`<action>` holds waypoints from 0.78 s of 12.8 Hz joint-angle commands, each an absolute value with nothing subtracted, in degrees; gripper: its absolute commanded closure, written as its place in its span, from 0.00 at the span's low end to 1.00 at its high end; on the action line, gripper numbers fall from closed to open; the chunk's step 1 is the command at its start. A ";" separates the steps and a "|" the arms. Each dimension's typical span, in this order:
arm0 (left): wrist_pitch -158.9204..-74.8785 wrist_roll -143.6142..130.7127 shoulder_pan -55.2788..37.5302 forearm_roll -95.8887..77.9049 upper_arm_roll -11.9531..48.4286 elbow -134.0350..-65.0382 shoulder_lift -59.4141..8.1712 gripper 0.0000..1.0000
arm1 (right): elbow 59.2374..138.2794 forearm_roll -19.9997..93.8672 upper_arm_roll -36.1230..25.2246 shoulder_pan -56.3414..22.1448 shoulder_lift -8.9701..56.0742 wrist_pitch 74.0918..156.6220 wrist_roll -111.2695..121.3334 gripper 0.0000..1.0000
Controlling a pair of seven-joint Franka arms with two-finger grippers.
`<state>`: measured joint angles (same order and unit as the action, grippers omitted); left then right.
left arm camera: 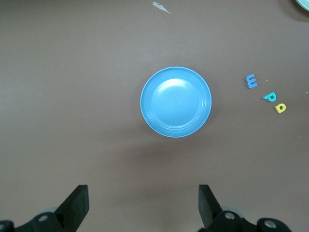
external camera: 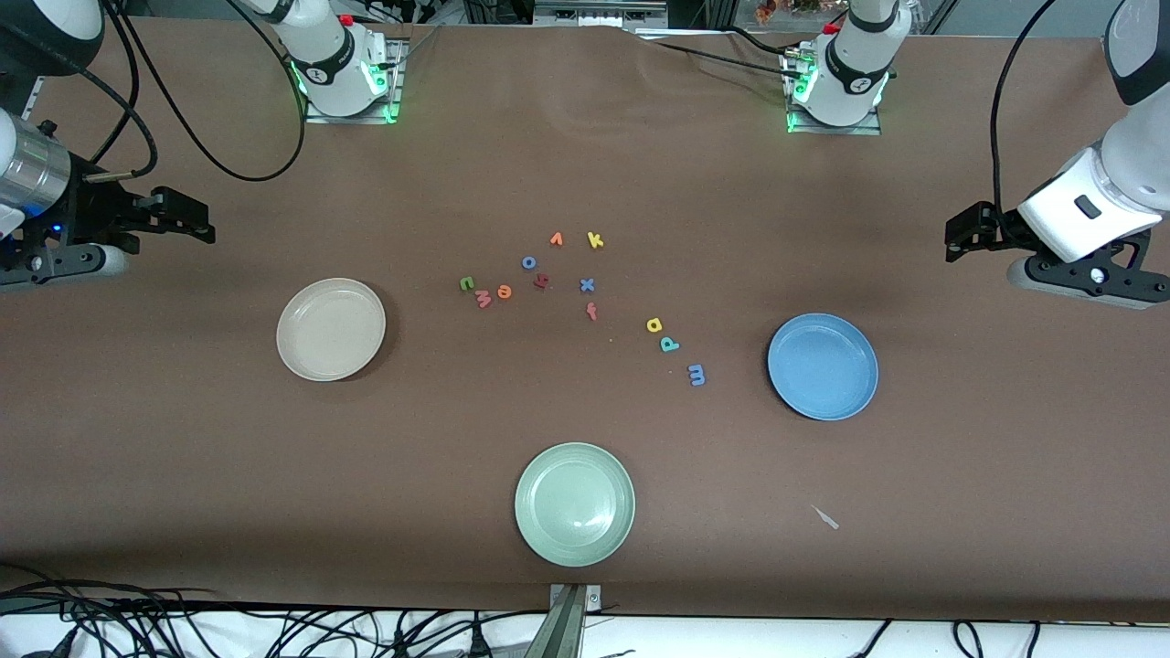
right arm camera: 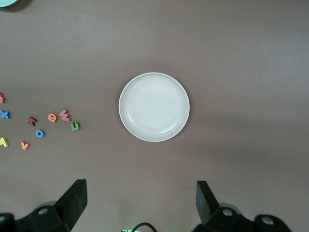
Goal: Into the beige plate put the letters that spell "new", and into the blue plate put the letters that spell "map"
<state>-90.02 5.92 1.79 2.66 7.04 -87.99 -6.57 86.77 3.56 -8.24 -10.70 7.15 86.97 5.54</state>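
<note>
A wide table covered in brown cloth [external camera: 585, 439] fills the room's middle, slightly rumpled near the robots' bases, with cables trailing along the edge nearest the front camera and a small pale scrap [external camera: 825, 517] lying on the cloth toward the left arm's end. Both arms wait, pulled out to their own ends of the table. The left gripper [external camera: 960, 239] hangs above bare cloth with its fingers spread wide and nothing between them; the right gripper [external camera: 187, 219] does the same at its end.

The beige plate [external camera: 331, 329] sits empty toward the right arm's end, the blue plate [external camera: 823, 366] empty toward the left arm's end, and a pale green plate [external camera: 574, 504] nearest the front camera between them.

The foam letters lie loose mid-table. The green n [external camera: 466, 284], red w [external camera: 483, 300] and orange e [external camera: 504, 291] cluster close together on the beige plate's side. The yellow a [external camera: 654, 324], teal p [external camera: 670, 344] and blue m [external camera: 696, 374] run in a slanting line near the blue plate. Between the two groups are a blue o [external camera: 528, 263], a yellow y [external camera: 594, 240], a blue x [external camera: 587, 285] and a red f [external camera: 592, 312].
</note>
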 commanded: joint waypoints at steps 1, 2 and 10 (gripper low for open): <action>-88.86 5.71 1.58 3.52 7.12 -86.57 -6.86 0.00 | 85.52 2.73 -8.53 -10.90 7.73 86.66 6.24 0.00; -88.86 5.63 1.58 3.52 7.12 -86.57 -6.86 0.00 | 85.52 2.64 -8.53 -10.81 7.82 86.66 6.24 0.00; -88.60 5.71 1.76 3.52 7.12 -86.75 -6.77 0.00 | 85.78 2.81 -8.53 -9.93 8.70 86.49 6.59 0.00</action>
<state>-89.97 5.92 1.81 2.66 6.98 -87.99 -6.57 86.77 3.38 -8.58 -10.14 8.50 87.08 5.60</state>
